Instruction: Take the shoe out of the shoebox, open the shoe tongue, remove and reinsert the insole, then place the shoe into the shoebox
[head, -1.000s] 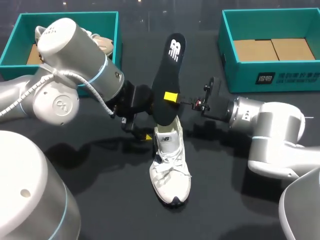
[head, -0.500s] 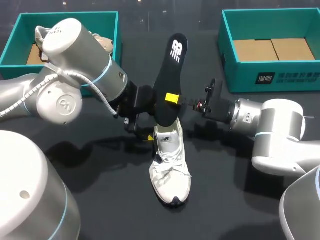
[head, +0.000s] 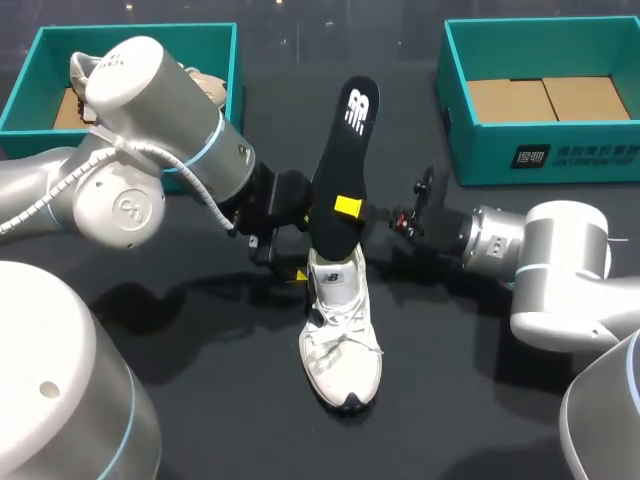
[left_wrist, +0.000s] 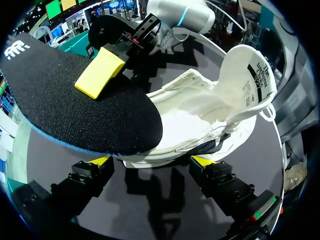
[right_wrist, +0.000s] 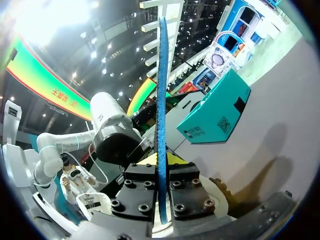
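Observation:
A white shoe (head: 341, 330) stands on the black table with its toe toward me and its tongue (left_wrist: 247, 75) pulled up. The heel lies beside the spread fingers of my left gripper (head: 300, 268) (left_wrist: 150, 162), which is open. My right gripper (head: 347, 207) (right_wrist: 161, 192) is shut on the black insole (head: 345, 160) (left_wrist: 75, 110), held upright and slanted over the shoe's opening. Its lower end sits at the heel. In the right wrist view the insole (right_wrist: 161, 100) shows edge-on, blue, between the pads.
A teal shoebox (head: 30, 70) at the back left holds another light shoe (head: 205, 88). A second teal shoebox (head: 470, 150) at the back right shows only its cardboard floor. My left arm's big joints (head: 130, 200) crowd the left side.
My right gripper has carried the insole slightly down and toward the shoe. The left arm shifted a little, then held still. The shoe has not moved.

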